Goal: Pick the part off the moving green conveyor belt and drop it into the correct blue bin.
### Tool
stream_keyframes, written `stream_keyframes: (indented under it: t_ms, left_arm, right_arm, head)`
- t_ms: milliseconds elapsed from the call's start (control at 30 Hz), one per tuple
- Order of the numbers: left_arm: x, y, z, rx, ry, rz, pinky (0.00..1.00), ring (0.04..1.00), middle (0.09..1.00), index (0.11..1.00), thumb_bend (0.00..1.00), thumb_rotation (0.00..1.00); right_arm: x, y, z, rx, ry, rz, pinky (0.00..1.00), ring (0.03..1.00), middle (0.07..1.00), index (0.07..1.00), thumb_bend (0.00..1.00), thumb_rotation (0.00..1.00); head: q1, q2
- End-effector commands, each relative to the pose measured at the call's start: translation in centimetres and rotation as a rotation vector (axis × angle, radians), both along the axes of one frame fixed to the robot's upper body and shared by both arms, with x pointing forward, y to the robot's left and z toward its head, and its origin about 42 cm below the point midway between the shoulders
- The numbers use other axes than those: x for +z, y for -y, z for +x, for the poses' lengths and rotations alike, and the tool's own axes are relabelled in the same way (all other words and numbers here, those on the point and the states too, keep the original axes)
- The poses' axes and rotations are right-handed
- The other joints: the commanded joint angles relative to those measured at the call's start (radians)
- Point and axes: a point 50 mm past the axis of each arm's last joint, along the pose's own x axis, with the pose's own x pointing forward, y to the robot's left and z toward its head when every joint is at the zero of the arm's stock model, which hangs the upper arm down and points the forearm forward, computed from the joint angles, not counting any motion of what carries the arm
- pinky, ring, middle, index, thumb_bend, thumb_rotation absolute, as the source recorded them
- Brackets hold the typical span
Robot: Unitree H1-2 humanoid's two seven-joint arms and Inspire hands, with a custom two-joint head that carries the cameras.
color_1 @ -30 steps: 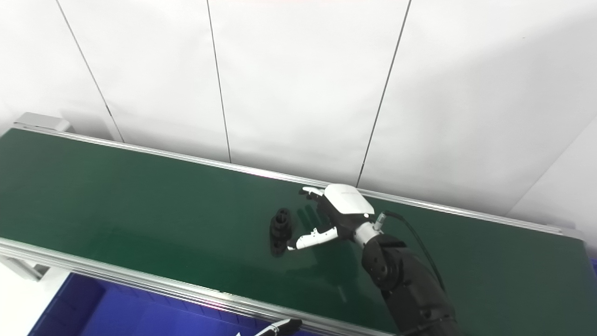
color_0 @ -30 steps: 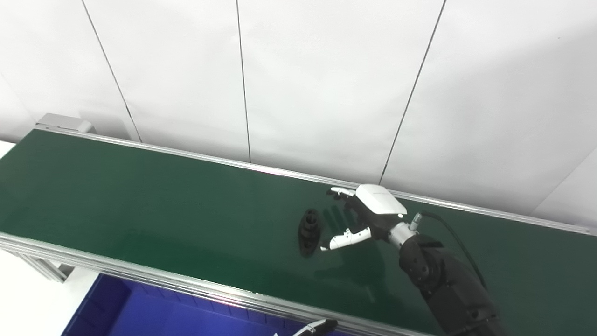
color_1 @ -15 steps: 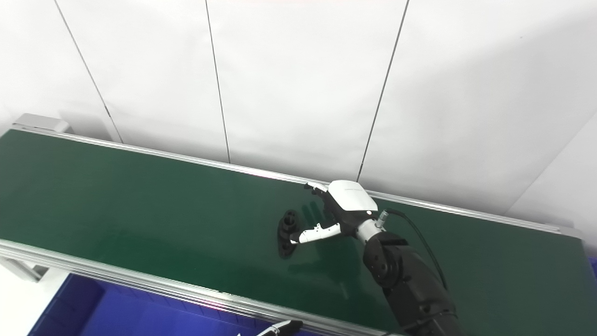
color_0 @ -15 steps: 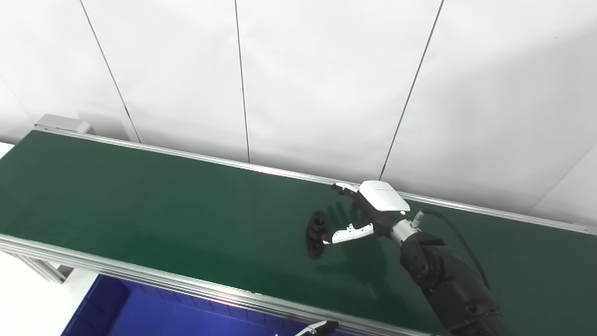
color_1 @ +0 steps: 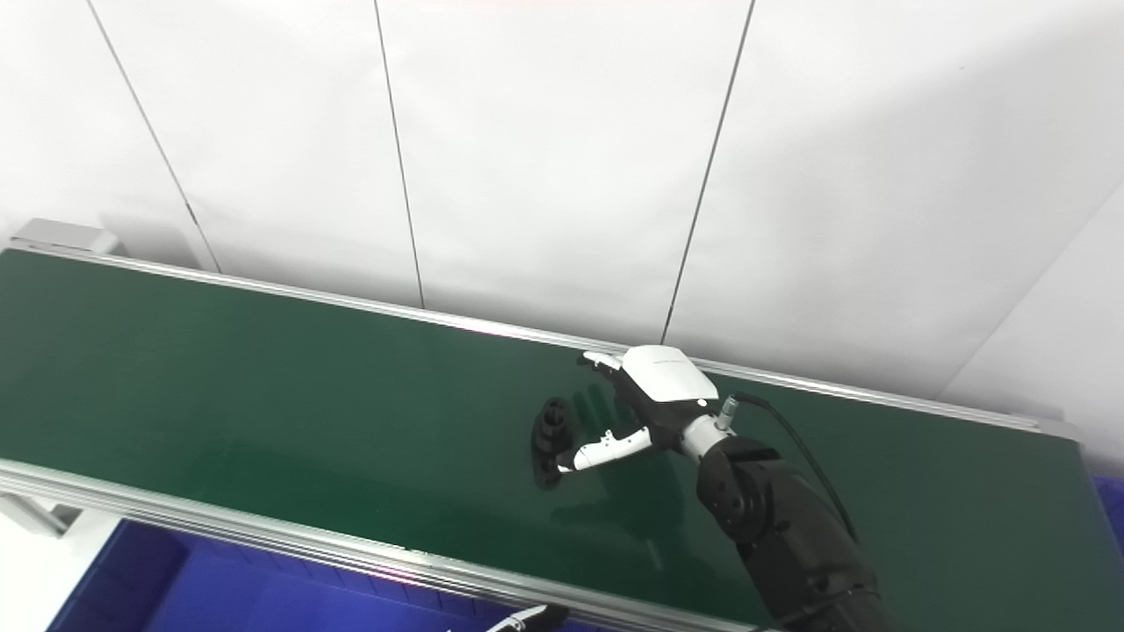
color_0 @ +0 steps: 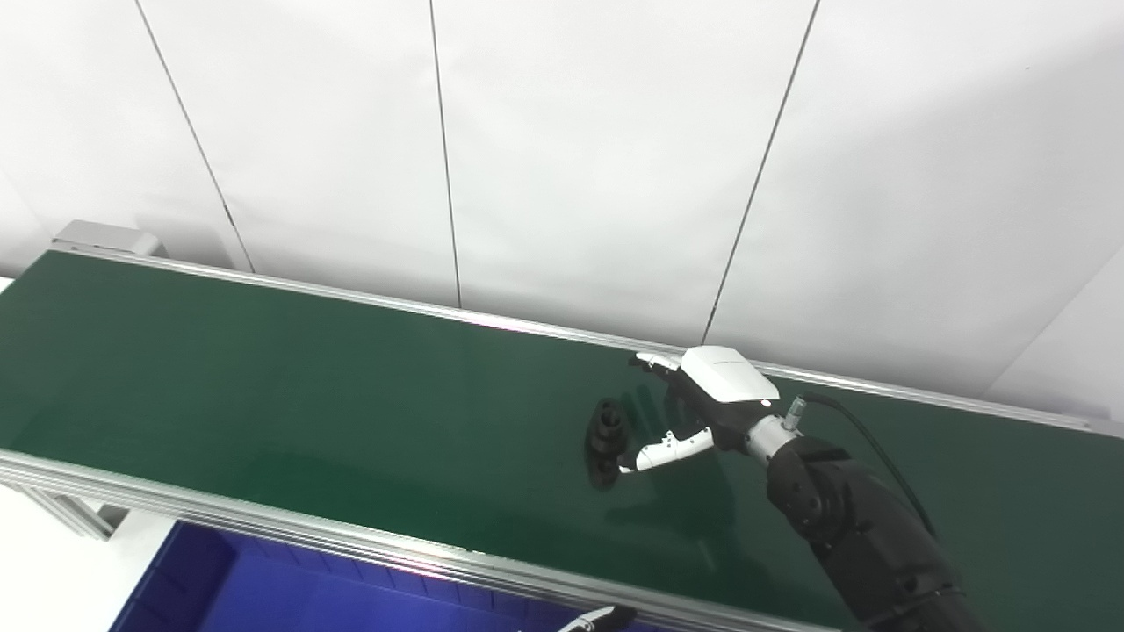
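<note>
Right hand (color_0: 702, 408) hangs low over the green conveyor belt (color_0: 307, 395) with fingers spread wide and nothing in its grasp. Its white thumb tip reaches the black part (color_0: 604, 441), which lies on the belt just to the hand's left; actual contact is unclear. Below the belt's near rail sits a blue bin (color_0: 263, 588). Only a fingertip of the left hand (color_0: 597, 621) shows at the bottom edge, so its state cannot be told.

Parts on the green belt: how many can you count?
1. A black part lies on the conveyor belt, mid-belt, at the thumb tip of the open right hand. None visible elsewhere.
</note>
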Motion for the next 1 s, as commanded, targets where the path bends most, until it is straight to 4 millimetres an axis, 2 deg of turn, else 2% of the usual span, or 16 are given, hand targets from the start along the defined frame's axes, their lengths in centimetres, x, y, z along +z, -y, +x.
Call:
stream_keyframes:
  t_ms: [0,267,400,633,833,967]
  left_arm:
    - [0.9,1.1,-0.8,0.002,0.017,-0.041,0.86,0.900,0.894,0.871,1.00,0.93]
    - [0.9,1.0,-0.7,0.000,0.018,-0.039,0.85,0.900,0.890,0.871,1.00,0.93]
    - [0.9,1.0,-0.7,0.000,0.016,-0.047,0.85,0.903,0.886,0.869,1.00,0.93]
    - [1.0,0.8,-1.1,0.002,0.011,-0.044,0.86,0.905,0.890,0.871,1.00,0.92]
    - [1.1,0.8,-1.1,0.000,0.013,-0.047,0.87,0.906,0.889,0.870,1.00,0.92]
    - [1.2,0.8,-1.2,0.003,0.018,-0.039,0.86,0.904,0.889,0.872,1.00,0.93]
  right_arm:
    - [-3.5,-1.6,-2.7,0.106,-0.152,-0.099,0.61,0.772,0.860,0.898,1.00,0.71]
    - [-5.5,-0.8,-3.9,0.113,-0.161,-0.166,0.56,0.745,0.842,0.893,1.00,0.68]
    - [-6.9,-0.4,-4.5,0.098,-0.161,-0.172,0.56,0.767,0.866,0.904,1.00,0.70]
    - [-7.8,-0.9,-5.1,0.085,-0.172,-0.178,0.57,0.773,0.877,0.909,1.00,0.70]
    - [-8.6,-1.5,-5.9,0.090,-0.195,-0.153,0.50,0.724,0.868,0.899,1.00,0.70]
    - [-8.9,-2.0,-6.4,0.098,-0.217,-0.163,0.55,0.753,0.870,0.910,1.00,0.70]
  head:
    - [-0.001,0.003]
    - [-0.007,0.004]
    - [-0.005,0.009]
    - [-0.009,0.013]
    - [-0.007,0.018]
    - [-0.008,0.024]
